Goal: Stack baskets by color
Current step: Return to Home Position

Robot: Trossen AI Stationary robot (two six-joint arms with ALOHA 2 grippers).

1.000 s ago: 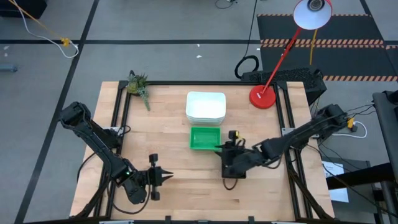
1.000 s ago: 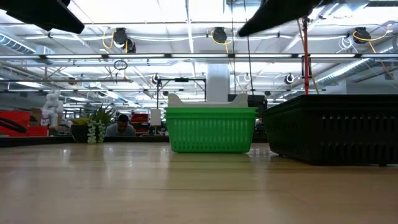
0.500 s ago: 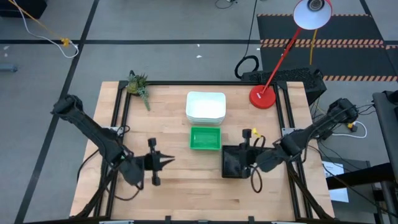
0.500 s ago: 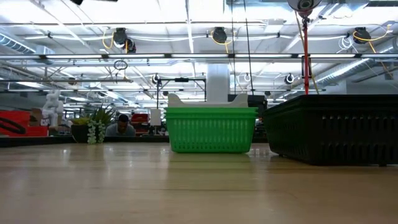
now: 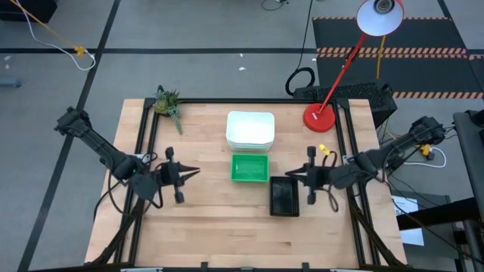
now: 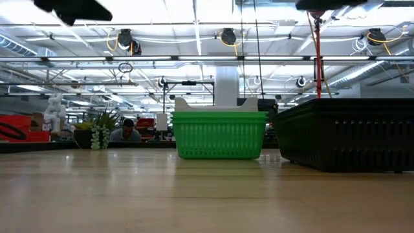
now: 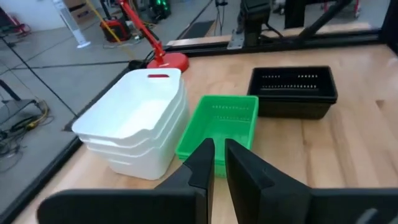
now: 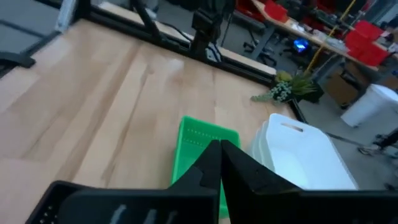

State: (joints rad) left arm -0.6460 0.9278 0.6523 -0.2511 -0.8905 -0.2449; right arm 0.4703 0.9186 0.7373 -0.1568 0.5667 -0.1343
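Note:
On the wooden table stand three piles of baskets. The white baskets (image 5: 250,130) are nested at the far middle, and a green basket (image 5: 249,168) stands just nearer than them. The black baskets (image 5: 283,196) rest on the table, nearer than the green one and to its right. My left gripper (image 5: 195,171) hovers left of the green basket, slightly open and holding nothing, pointing at it (image 7: 219,124). My right gripper (image 5: 290,177) hovers right of the green basket, above the far edge of the black ones, shut and holding nothing (image 8: 219,152).
A red round lamp base (image 5: 320,118) stands at the far right of the table, its arm rising to a white shade (image 5: 380,17). A plant sprig (image 5: 168,106) lies at the far left corner. Black frame rails (image 5: 145,143) run along the table's sides.
Both arms have drawn back and risen. My left gripper has gone from the near part of the table toward the far and left edges. My right gripper has pulled off the black baskets toward the right edge. The baskets have stayed in place.

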